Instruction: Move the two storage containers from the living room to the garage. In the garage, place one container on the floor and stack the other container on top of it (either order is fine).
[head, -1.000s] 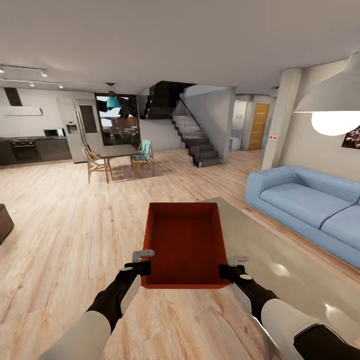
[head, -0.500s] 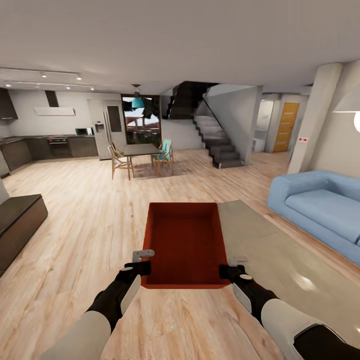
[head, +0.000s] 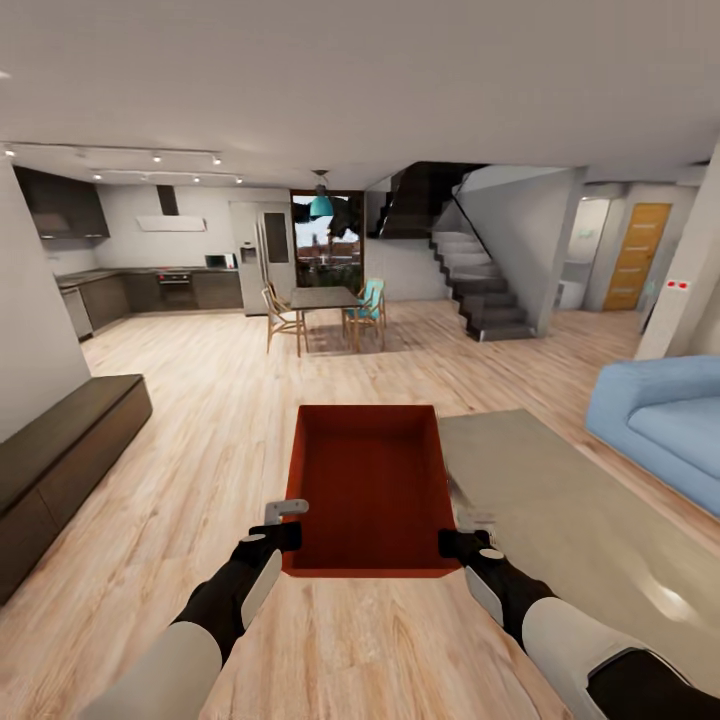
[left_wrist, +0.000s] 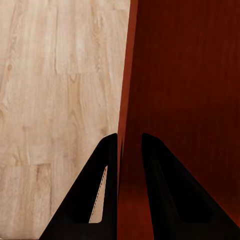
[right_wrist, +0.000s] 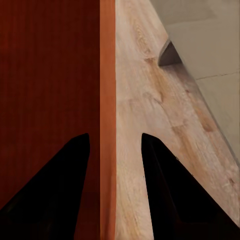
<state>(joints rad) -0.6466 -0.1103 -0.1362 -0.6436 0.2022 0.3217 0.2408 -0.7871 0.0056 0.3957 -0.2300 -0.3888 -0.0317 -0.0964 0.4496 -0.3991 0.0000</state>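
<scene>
The scene is the living room, an open space with a light wood plank floor (head: 180, 470), and no garage or grey concrete surface is in view; by this evidence the task stands at an early stage, with one container in transit and nothing yet set down or stacked. Largest to smallest: the plank floor spans the lower half of the head view; a grey-beige table stands at lower right; a blue upholstered sofa (head: 665, 425) sits at the right edge; a long dark low cabinet (head: 60, 460) runs along the left edge; a grey staircase (head: 485, 285) rises at upper centre-right, with a dining table and chairs (head: 325, 310) to its left and a dark kitchen run (head: 150, 290) at upper left. At lower centre, one red-orange rectangular plastic storage container (head: 370, 490), open side up and empty, is carried between both arms above the floor. The left pincer (head: 283, 528) pinches the container's left wall, one finger inside and one outside, as the left wrist view confirms (left_wrist: 120, 160). The right pincer (head: 462, 535) straddles the right wall (right_wrist: 107, 150) likewise, apparently gripping it. Remaining, as judged: delivery to the garage, placement, retrieval of the second container, and stacking. No brand, label or legible writing is discernible.
</scene>
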